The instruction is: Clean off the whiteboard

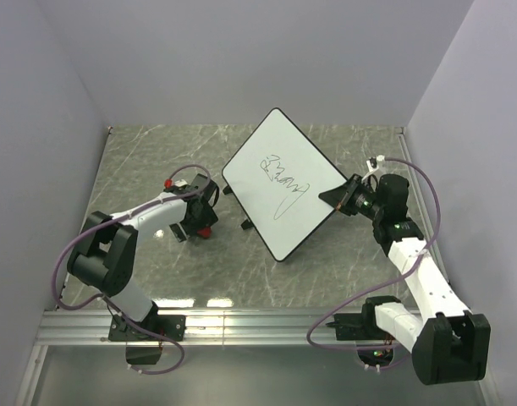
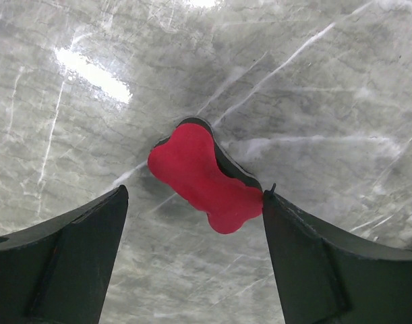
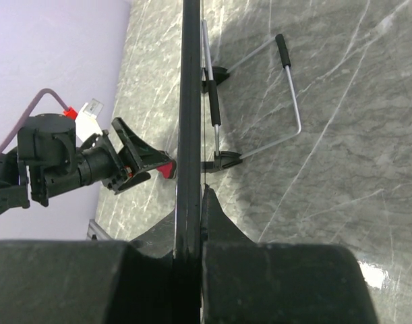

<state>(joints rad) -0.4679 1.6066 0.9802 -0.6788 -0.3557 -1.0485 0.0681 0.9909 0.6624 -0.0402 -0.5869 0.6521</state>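
white surface, thin black rim, rounded corners: top view shows one whiteboard (image 1: 307, 154), set diamond-wise at mid-table, carrying one cluster of black scribbled marker lines (image 1: 282, 179). grey veined stone-look table (image 1: 156, 161) lies beneath. arms counted: two. right gripper (image 1: 343, 197) pinches the board's right edge. left gripper (image 1: 203, 213) hangs left of the board, apart from it, over one small red eraser (image 1: 206, 230).

left wrist view: eraser is a bone-shaped red felt pad on a black base, flat on the table. two dark fingers (image 2: 71, 263) stand wide apart either side, nothing gripped; the right-hand one sits just beside the pad's end.

right wrist view: board appears edge-on, jaws clamped tight on its rim. one bent wire stand (image 3: 291, 101) with black feet sits behind it.
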